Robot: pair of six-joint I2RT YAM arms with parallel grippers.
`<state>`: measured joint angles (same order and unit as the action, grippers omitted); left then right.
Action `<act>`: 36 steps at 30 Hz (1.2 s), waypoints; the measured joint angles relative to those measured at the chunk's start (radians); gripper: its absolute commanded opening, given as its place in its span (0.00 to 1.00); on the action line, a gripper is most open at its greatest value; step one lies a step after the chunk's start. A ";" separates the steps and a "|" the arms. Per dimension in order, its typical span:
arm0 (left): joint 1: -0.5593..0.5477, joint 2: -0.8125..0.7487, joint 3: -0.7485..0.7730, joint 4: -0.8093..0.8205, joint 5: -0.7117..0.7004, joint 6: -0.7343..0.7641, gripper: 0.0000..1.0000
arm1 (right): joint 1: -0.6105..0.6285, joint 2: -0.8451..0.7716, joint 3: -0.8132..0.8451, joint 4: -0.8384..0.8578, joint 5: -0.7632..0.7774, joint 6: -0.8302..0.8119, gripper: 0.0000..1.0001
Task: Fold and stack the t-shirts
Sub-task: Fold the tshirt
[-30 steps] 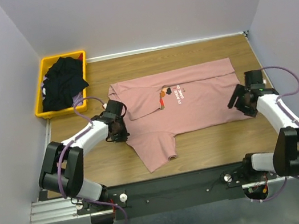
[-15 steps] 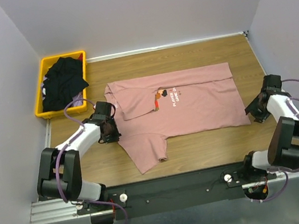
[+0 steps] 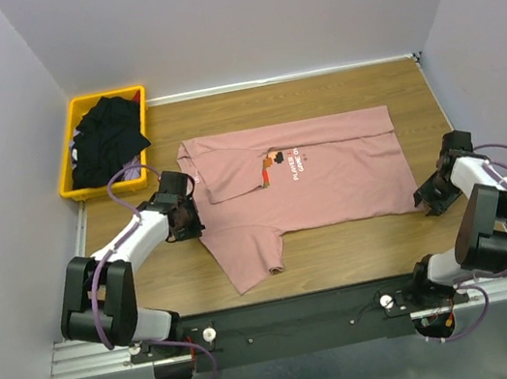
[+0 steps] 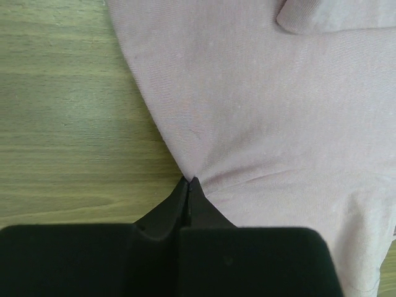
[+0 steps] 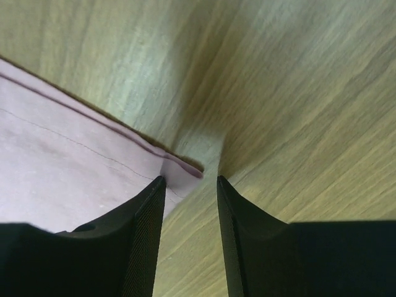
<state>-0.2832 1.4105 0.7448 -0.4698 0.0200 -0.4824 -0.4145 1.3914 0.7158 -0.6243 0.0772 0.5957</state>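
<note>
Since a second ago the right claw (image 5: 189,180) has swung off the side hem and come down at the garment's near corner, its jaws narrowing on the way, and the pink t-shirt (image 3: 330,176) has slid slightly toward the left claw (image 4: 189,184). The right claw's two dark fingers stand apart and astride the hem corner (image 5: 182,168), a doubled, stitched edge curling up just off the inner face of the left finger; nothing is clamped there yet. The left claw is pressed together on a pinch of the shirt's edge, fine creases fanning out from its tips across the soft matte knit. Ahead of that claw the body of the shirt lies spread flat with the small print (image 3: 288,162) facing up, and one sleeve (image 3: 246,259) trails back beside it toward the arm's base. Under both claws runs the wood-grain table (image 3: 343,252), smooth and faintly glossy. Well beyond the left claw, off to its outer side, a rigid yellow bin (image 3: 67,173) holds the crumpled black t-shirts (image 3: 107,137). The step in hand looks like securing two points before the next fold; the next move probably calls for the right jaws to shut fully on that thin corner, low enough to catch both layers, before any lift
</note>
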 measured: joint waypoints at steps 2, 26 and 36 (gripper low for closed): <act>0.000 -0.006 0.000 0.000 0.000 0.000 0.00 | 0.000 0.009 0.003 -0.014 0.000 0.010 0.46; 0.044 -0.023 -0.001 0.010 0.048 0.018 0.00 | 0.000 0.042 0.023 -0.004 -0.032 0.058 0.01; 0.070 -0.053 0.031 -0.028 0.070 0.030 0.00 | 0.000 0.034 0.153 -0.074 -0.099 0.023 0.01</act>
<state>-0.2134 1.3571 0.7761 -0.4976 0.0902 -0.4526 -0.4145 1.4254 0.8684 -0.6979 -0.0216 0.6182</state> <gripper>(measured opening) 0.006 0.012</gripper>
